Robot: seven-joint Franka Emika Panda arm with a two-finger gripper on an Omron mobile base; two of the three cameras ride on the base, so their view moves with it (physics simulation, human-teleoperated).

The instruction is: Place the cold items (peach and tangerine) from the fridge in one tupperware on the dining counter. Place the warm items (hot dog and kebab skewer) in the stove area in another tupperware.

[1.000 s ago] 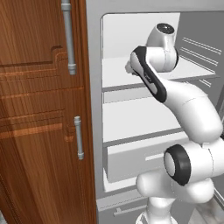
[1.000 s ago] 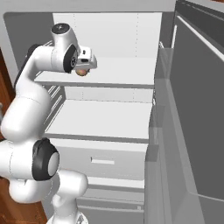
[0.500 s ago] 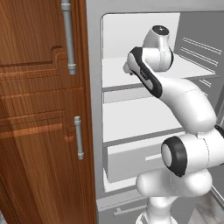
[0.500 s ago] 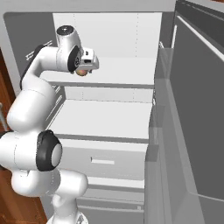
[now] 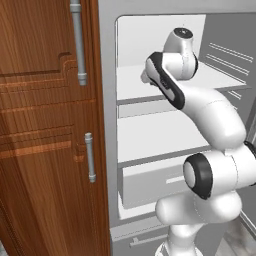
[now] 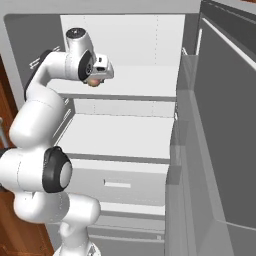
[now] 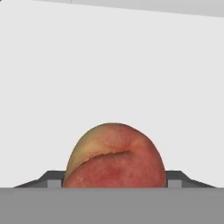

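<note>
A red and yellow peach (image 7: 114, 157) rests on the white upper fridge shelf (image 7: 113, 65), right in front of the hand. My gripper (image 7: 114, 183) has one dark fingertip against each side of it, so the jaws look shut on the peach. In the right base view the peach (image 6: 92, 81) peeks out beneath the hand, with the gripper (image 6: 95, 80) reaching over the upper shelf (image 6: 145, 85) at its left end. The tangerine, hot dog, kebab skewer and tupperware are out of view.
The fridge door (image 6: 225, 130) stands open on the right. Below the upper shelf are a second white shelf (image 6: 120, 135) and a drawer (image 6: 120, 182). A tall wooden cabinet (image 5: 45, 130) with metal handles borders the fridge on the left.
The jaws have drawn in from wide open until they meet the peach's sides. The arm has leaned slightly deeper over the shelf.
</note>
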